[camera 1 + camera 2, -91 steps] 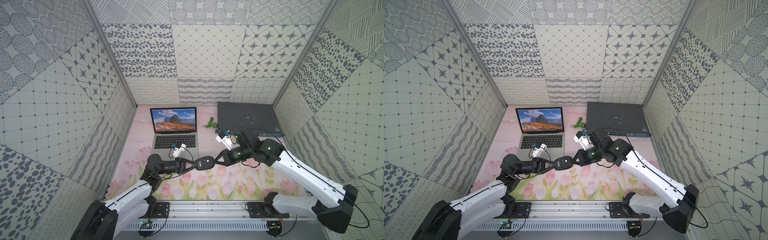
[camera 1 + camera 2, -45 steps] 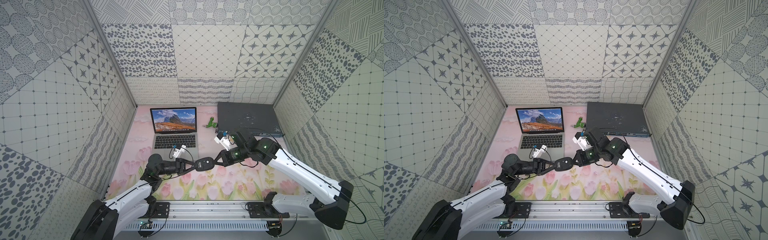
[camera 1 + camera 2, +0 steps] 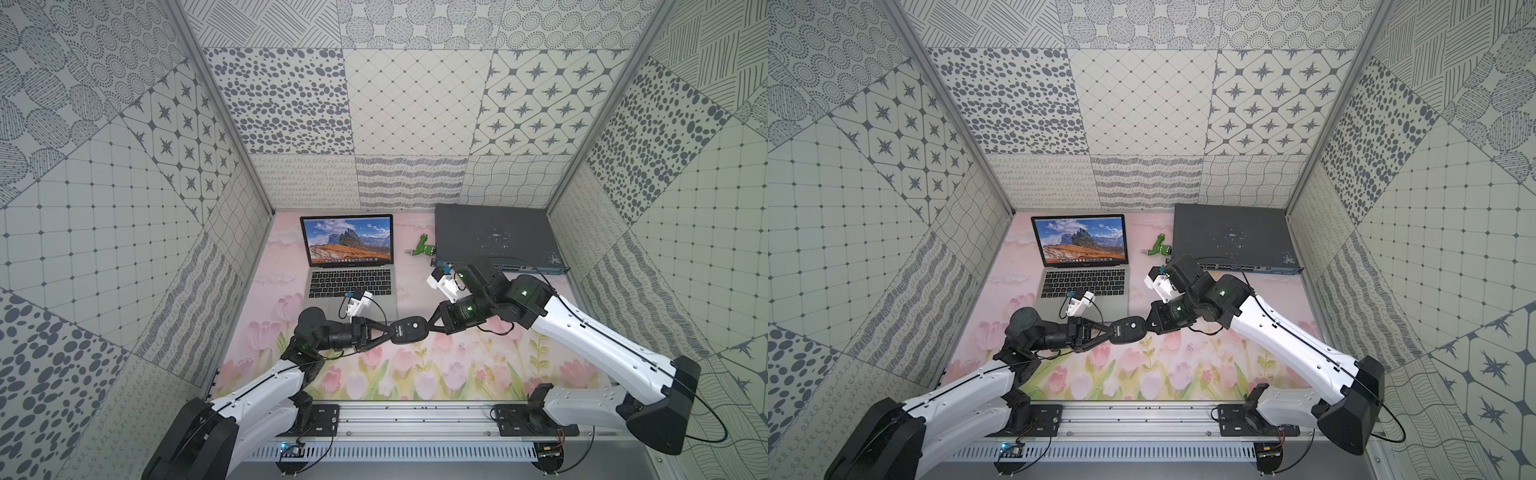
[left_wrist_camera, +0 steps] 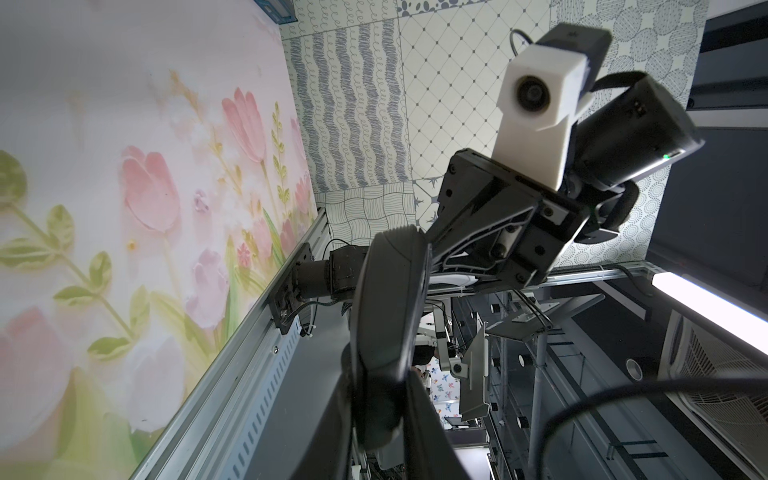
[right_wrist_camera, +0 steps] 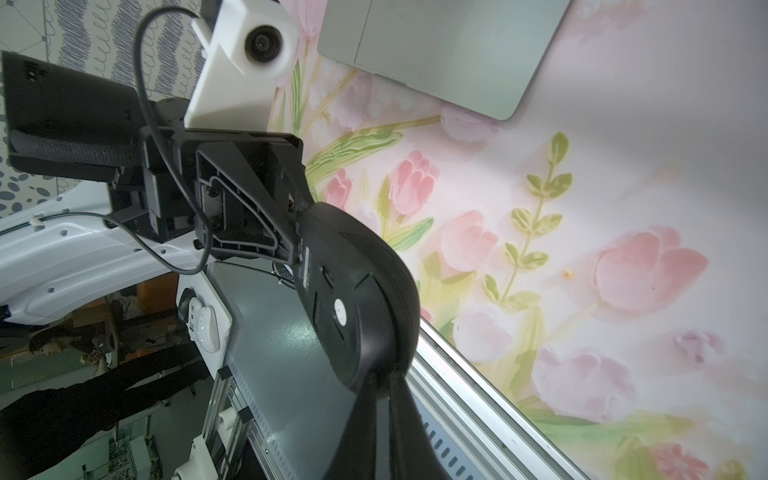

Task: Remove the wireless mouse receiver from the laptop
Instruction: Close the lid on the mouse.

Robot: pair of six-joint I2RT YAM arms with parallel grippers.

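Top view: left claw (image 3: pixel 392 331) and right claw (image 3: pixel 429 328) pinch the mouse (image 3: pixel 409 329) near the laptop (image 3: pixel 340 281).

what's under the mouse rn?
Tulip mat shows around it. The mouse is pinched between left hand and right hand, covering the spot directly beneath.

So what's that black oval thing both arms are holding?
It's a black oval plastic computer mouse, matte, with a ribbed side. It is held off the tulip-printed mat, near the silver laptop's front corner. The left gripper pinches one end, the right gripper the other; its underside bears a small white sticker.
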